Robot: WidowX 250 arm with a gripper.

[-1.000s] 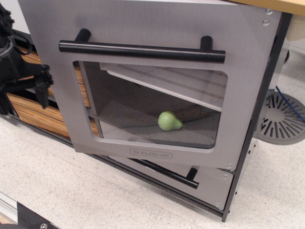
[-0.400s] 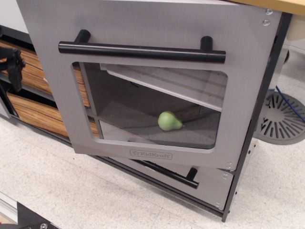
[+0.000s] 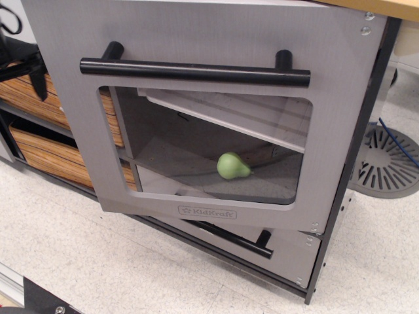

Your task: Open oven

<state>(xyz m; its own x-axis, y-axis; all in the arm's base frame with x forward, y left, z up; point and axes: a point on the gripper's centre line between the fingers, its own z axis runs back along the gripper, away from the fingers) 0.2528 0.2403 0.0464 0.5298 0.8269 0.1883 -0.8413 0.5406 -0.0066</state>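
The grey oven door (image 3: 196, 33) fills most of the view. It has a clear window, a long black bar handle (image 3: 196, 70) and a "KidKraft" logo (image 3: 207, 212). The door stands ajar: its left edge has swung out in front of the cabinet, and it stays attached on the right. A green pear (image 3: 232, 166) lies inside on the oven floor, under a tilted shelf. Only a black part of my gripper (image 3: 27, 65) shows at the upper left edge, left of the door and close up to its left edge. Its fingers are mostly out of frame.
A smaller grey drawer (image 3: 288, 252) with a black handle (image 3: 229, 235) sits under the oven door. Wood-grain drawers (image 3: 46, 154) stand at the left behind the door's edge. A round grey slotted disc (image 3: 386, 163) lies on the speckled floor at the right.
My gripper has drawn back to the left and is now mostly out of frame. The door has not visibly moved.
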